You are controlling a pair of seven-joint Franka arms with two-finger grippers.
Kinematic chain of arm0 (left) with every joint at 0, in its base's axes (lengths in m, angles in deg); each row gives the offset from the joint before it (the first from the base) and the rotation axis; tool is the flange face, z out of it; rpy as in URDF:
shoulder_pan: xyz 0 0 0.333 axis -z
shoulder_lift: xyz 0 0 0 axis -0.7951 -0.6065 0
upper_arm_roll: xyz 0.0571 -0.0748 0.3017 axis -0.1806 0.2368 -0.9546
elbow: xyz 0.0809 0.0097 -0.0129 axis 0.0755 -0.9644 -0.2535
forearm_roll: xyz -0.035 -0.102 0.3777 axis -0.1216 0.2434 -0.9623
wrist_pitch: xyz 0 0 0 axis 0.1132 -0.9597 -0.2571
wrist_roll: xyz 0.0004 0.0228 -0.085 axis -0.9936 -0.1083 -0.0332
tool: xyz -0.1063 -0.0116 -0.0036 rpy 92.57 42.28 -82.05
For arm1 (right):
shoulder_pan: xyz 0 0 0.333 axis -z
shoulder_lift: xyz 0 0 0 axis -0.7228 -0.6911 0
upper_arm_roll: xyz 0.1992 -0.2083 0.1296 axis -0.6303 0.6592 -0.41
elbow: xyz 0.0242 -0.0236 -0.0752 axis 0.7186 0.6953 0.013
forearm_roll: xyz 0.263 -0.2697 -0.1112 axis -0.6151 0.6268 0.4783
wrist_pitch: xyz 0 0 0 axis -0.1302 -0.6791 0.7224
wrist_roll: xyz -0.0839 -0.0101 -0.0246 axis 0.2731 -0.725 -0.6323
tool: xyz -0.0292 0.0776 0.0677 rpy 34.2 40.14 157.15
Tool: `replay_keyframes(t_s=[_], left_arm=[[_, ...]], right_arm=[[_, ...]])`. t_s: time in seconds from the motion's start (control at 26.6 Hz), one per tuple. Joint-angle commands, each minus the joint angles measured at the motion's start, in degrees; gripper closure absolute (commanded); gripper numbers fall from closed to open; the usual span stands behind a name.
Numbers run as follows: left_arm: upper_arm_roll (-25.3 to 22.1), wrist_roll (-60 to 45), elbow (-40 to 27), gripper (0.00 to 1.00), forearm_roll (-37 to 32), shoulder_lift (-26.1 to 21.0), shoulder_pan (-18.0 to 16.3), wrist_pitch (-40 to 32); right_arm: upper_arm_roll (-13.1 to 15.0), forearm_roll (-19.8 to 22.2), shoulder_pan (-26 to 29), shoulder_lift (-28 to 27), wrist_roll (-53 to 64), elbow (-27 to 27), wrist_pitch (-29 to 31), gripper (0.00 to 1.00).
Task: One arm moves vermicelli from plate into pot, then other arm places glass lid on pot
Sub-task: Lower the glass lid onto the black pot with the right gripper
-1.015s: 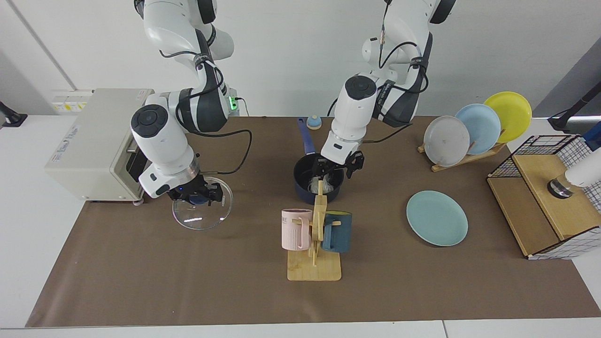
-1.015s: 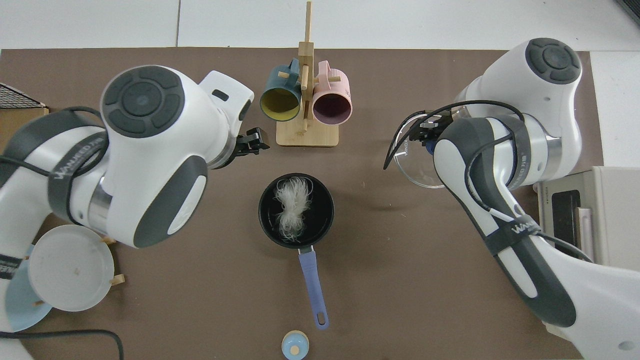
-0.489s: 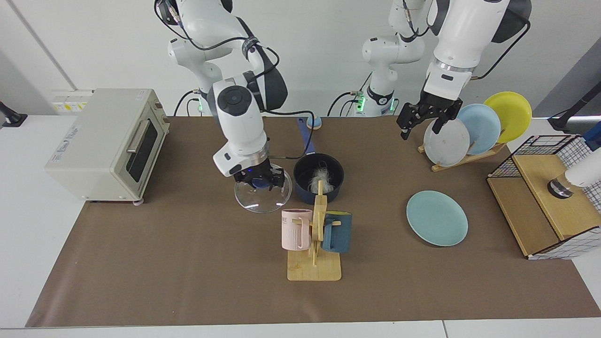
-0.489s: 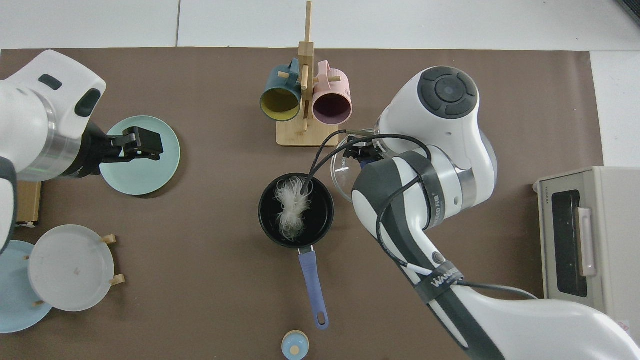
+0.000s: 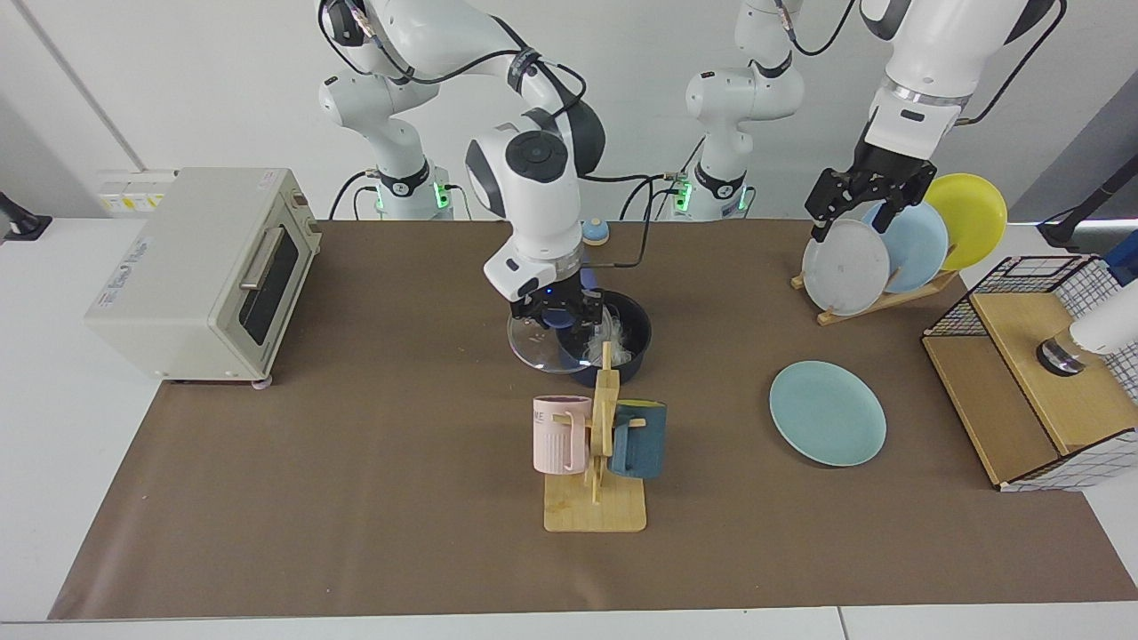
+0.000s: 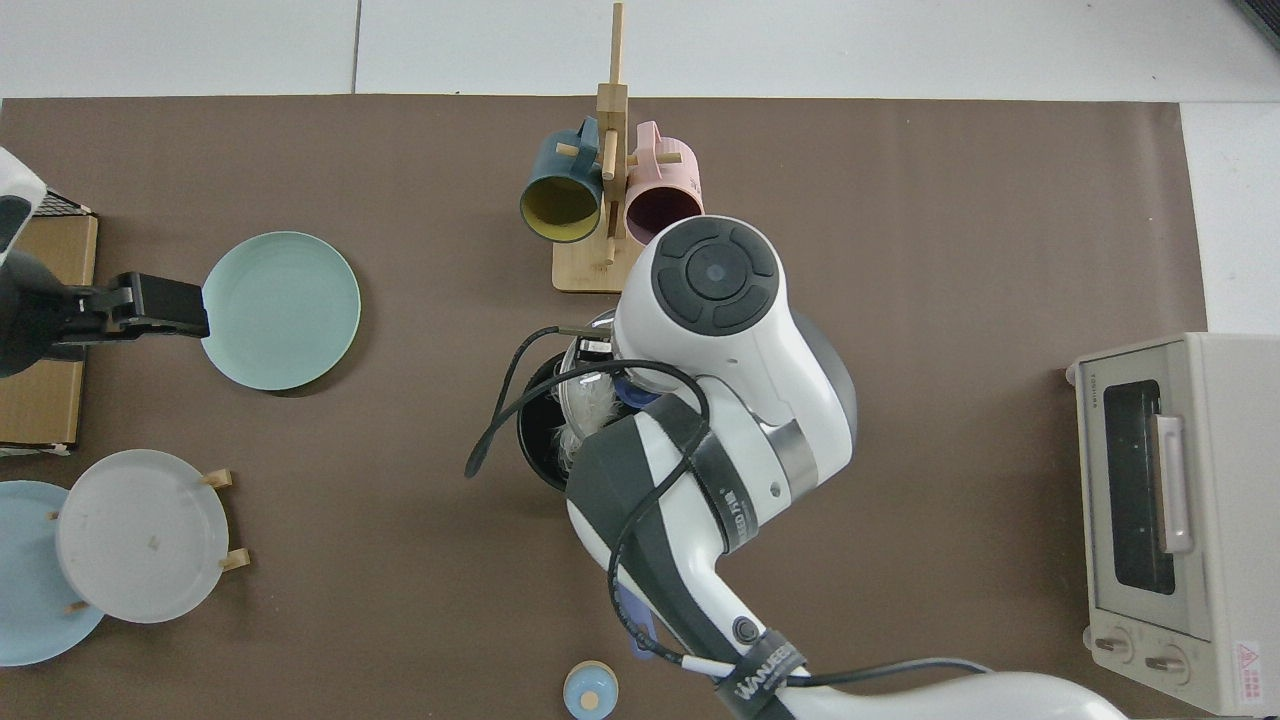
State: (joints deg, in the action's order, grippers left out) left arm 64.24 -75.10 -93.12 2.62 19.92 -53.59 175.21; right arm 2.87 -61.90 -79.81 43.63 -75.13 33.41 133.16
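From where I stand, the right claw (image 5: 558,313) is clamped on the blue knob of the glass lid (image 5: 544,342), holding it tilted over the rim of the pot (image 5: 633,322). The lid covers only part of the pot and is not seated. From above, the right arm's bulk hides most of the pot, its handle and the lid; a dark sliver of rim (image 6: 532,440) shows, with part of the lid and some vermicelli. The vermicelli (image 5: 613,342) lies in the pot, half masked by the lid and the mug rack (image 5: 597,462). The left claw (image 5: 861,197) hangs apart by the upright plates (image 5: 889,249). The green plate (image 5: 827,412) sits bare on the surface (image 5: 356,498)
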Motion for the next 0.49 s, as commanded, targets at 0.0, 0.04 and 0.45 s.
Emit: replay_keyframes(t_s=[0.0,0.04,0.45], left_arm=[[-1.8,2.5,-1.6,0.00,4.1,1.5,0.1,0.0],[-2.6,2.8,-1.5,0.00,5.4,1.5,0.1,0.2],[-6.3,9.3,-2.9,0.00,4.3,2.9,0.9,-1.8]], right_arm=[[0.4,-0.1,-3.4,-0.2,-4.8,-1.6,-0.2,1.00],[0.4,0.3,-3.6,-0.5,-4.8,-2.0,-0.1,1.00],[0.3,-0.5,-6.5,-4.2,-8.1,-6.6,-1.7,1.00]])
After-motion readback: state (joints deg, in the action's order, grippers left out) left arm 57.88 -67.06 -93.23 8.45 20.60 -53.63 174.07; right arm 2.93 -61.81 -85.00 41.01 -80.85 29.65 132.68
